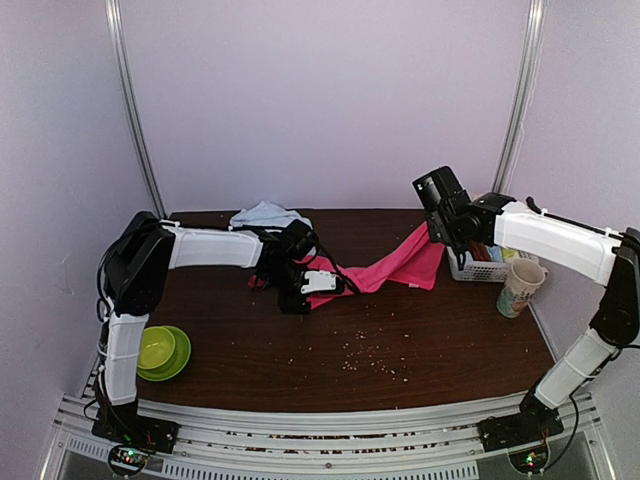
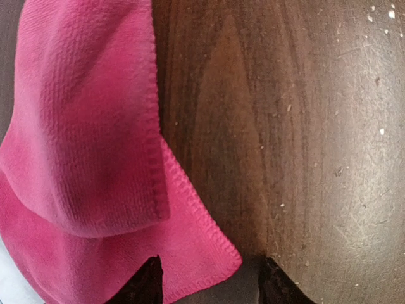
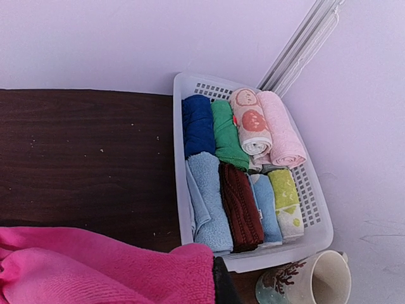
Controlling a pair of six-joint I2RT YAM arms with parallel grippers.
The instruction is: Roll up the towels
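Observation:
The magenta-pink towel (image 1: 385,268) is stretched across the dark table between my two grippers. My right gripper (image 1: 438,238) is shut on its far right corner and holds that end lifted; in the right wrist view the towel (image 3: 107,269) bunches over the gripper (image 3: 205,284), with one dark finger (image 3: 223,286) showing. My left gripper (image 1: 312,284) is open and low over the table, with the towel's near corner (image 2: 202,253) lying between its fingertips (image 2: 150,282). The pale light blue towel (image 1: 264,214) lies crumpled at the back, behind the left arm.
A white basket (image 3: 179,158) of several small rolled towels stands at the right edge, also in the top view (image 1: 470,268). A patterned cup (image 1: 520,288) stands beside it. Stacked green bowls (image 1: 160,350) sit front left. Crumbs (image 1: 370,355) are scattered mid-table.

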